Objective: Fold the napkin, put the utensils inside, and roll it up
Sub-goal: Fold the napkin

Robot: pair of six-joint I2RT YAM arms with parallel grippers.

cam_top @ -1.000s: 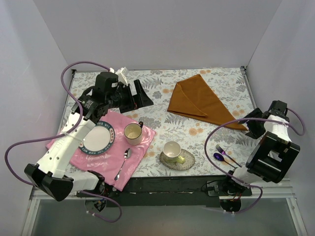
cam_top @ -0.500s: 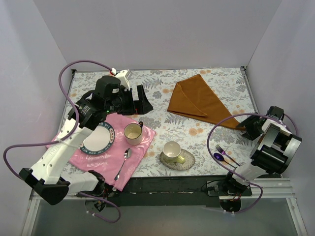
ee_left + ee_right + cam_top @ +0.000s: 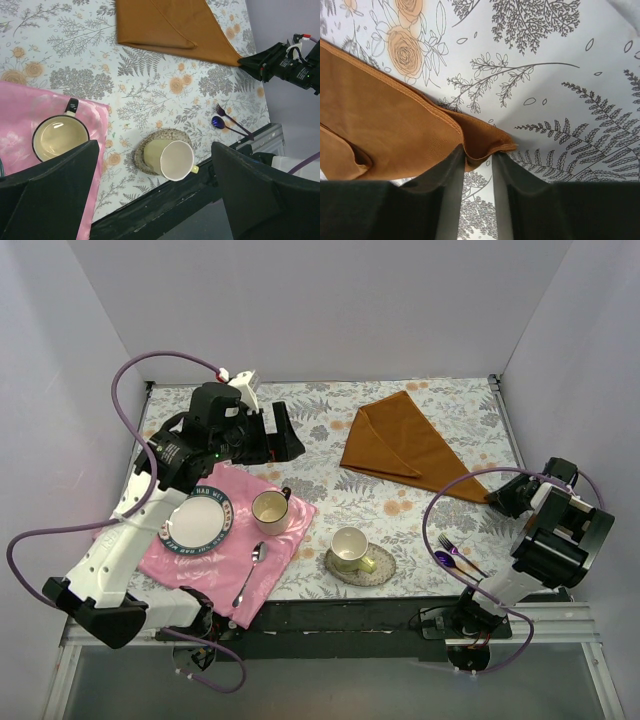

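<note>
— Where's the napkin (image 3: 400, 445)?

— Far right part of the table (image 3: 330, 490), lying flat, folded into a triangle. Its long point reaches toward the right gripper (image 3: 503, 498), which sits right at that tip.

— Has it got hold of it?

— I can't tell. In the wrist view the jaws stand narrow with a slit between them, and the corner of the cloth (image 3: 480, 140) bunches across the fingertips (image 3: 452, 165). It may be pinched, or only pushed up.

— So what worries you?

— The bite is at the very tip, and the fabric is soft and matte. A pull could let it slide straight out. Two layers also meet at that corner; if only the top one is caught, lifting would likely peel the fold open instead of carrying it over.

— And the left gripper (image 3: 288, 432)?

— Spread wide, holding nothing, up above the far edge of the pink cloth (image 3: 200, 560), well away. Nothing pins the napkin down, so a sideways tug may drag the whole thing.

— The utensils (image 3: 452, 554)?

— Fork (image 3: 455, 548) and spoon (image 3: 443, 559) lie near the front edge, close to the right arm; the knife I can't pick out. The arm's cable (image 3: 432, 515) loops over that spot. A wide swing might nudge them off.
</note>
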